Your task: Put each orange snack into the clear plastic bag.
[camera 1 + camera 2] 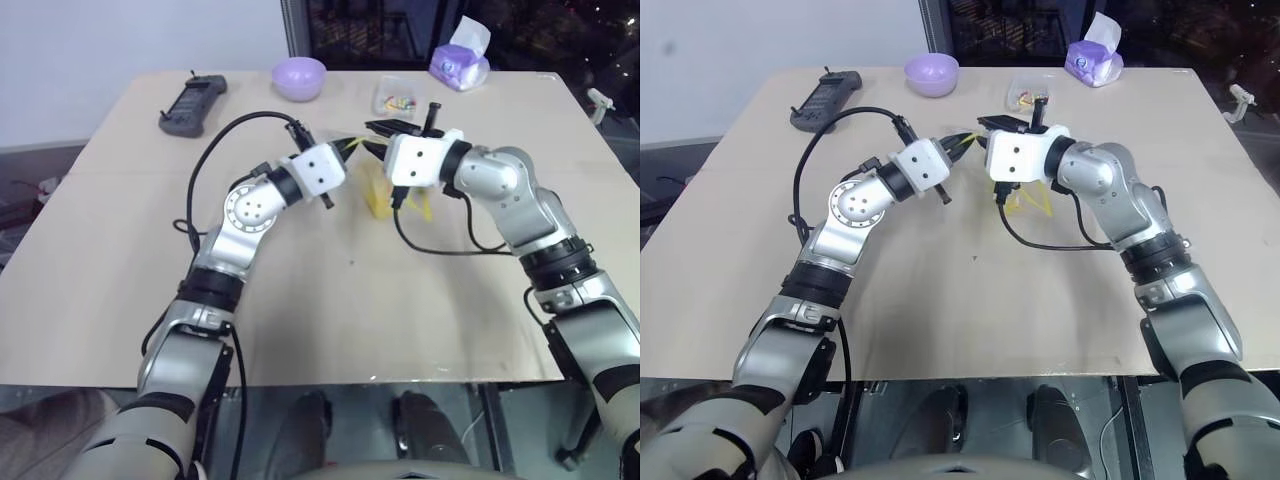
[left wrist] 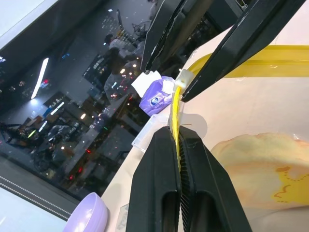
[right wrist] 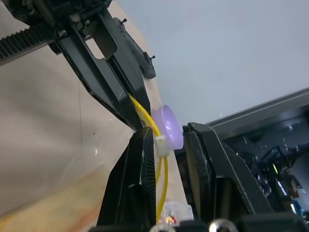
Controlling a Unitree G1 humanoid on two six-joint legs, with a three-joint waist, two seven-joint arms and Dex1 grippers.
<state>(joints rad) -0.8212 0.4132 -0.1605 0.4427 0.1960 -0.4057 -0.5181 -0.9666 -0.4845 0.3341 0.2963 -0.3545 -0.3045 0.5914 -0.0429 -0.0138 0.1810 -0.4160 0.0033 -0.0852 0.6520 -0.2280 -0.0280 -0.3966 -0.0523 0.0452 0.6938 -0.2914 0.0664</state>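
One clear plastic bag [image 1: 378,190], seemingly holding one orange snack [image 2: 260,159], hangs pinched by the left jaws only.

Bag [image 1: 378,190] between 2 grippers mid-table, snack [image 2: 263,159] inside, bowl [image 1: 299,77] behind, remote [image 1: 192,104] far left.

The orange snack [image 2: 263,166] inside the clear plastic bag [image 1: 377,190] is cut off by the frame edge.
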